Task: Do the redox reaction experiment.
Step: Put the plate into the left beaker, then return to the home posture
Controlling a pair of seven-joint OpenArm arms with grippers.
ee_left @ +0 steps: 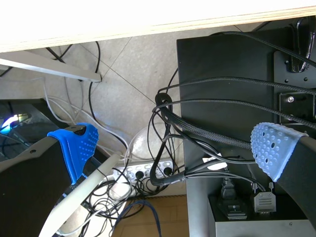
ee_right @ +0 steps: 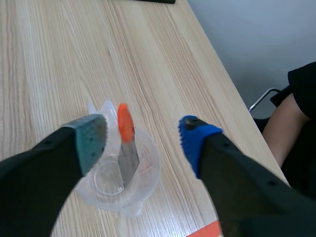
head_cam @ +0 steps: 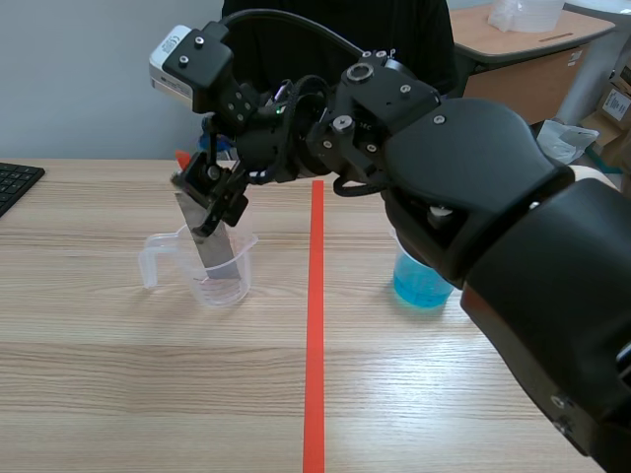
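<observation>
A clear plastic measuring cup [head_cam: 219,271] stands left of the tape line. Leaning inside it is a grey metal strip [head_cam: 207,241] with an orange top end [ee_right: 125,123]. The right arm comes in from the right and crosses the middle. Its gripper [head_cam: 212,192] hovers just above the cup [ee_right: 148,173], open, with the strip [ee_right: 127,163] below and between its spread fingers, touching neither pad. A cup of blue liquid [head_cam: 422,281] sits right of the line, partly hidden by the right arm. My left gripper [ee_left: 175,145] is open and hangs below the table edge, over cables.
A person in dark clothing [head_cam: 335,30] sits across the table. A black keyboard [head_cam: 15,182] lies at the far left edge. The orange-red tape line [head_cam: 315,325] runs down the middle. Under the table are cables and a power strip [ee_left: 148,173].
</observation>
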